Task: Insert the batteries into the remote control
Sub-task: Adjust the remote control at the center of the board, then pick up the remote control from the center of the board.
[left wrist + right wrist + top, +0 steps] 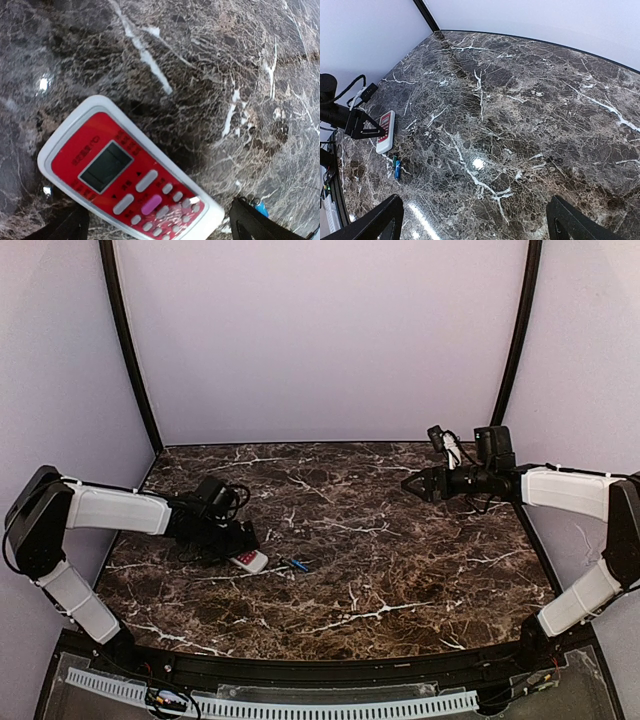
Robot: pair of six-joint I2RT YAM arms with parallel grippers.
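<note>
Partly cut off: remote control (125, 180).

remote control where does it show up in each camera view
Top external: remote control left of centre, batteries just right of it.
Left wrist: remote control lower left, red face up.
Right wrist: remote control far left, batteries below it.
Shared landmark: the blue batteries.

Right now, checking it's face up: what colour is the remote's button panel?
Red; remote control shows best in left wrist view.
</note>
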